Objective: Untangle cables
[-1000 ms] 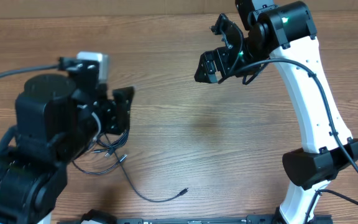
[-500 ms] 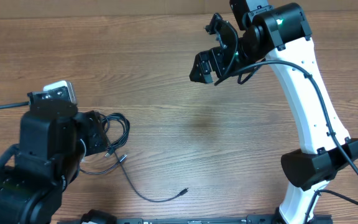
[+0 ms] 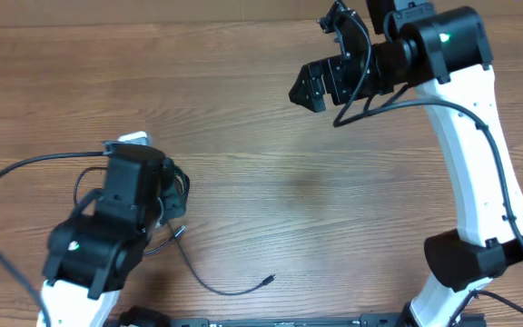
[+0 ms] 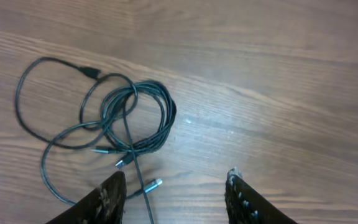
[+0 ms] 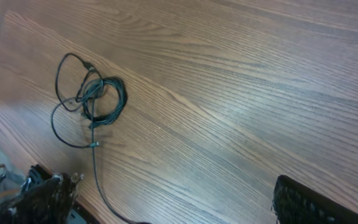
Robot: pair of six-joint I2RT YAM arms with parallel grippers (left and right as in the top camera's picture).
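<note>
**Cam setup: 3 views, 1 shared patch**

Overhead cam looked straight down on the table (image 3: 243, 109) from high up. Left wrist cam sat close over the cables (image 4: 126, 121), facing down past its own fingers (image 4: 107, 202) at btm edge. Right wrist cam viewed obliquely from farther off, cables small at upper left. All 3 shared cables & nearby wood.

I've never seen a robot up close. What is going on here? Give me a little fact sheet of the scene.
surface: wooden table
cables: thin, black, looped into a small bundle lying on the table, with several plug ends sticking out
left claw: open, gripping nothing, the bundle just ahead of it
right claw: open, empty, raised well away from the bundle
tangle: not yet undone
</note>
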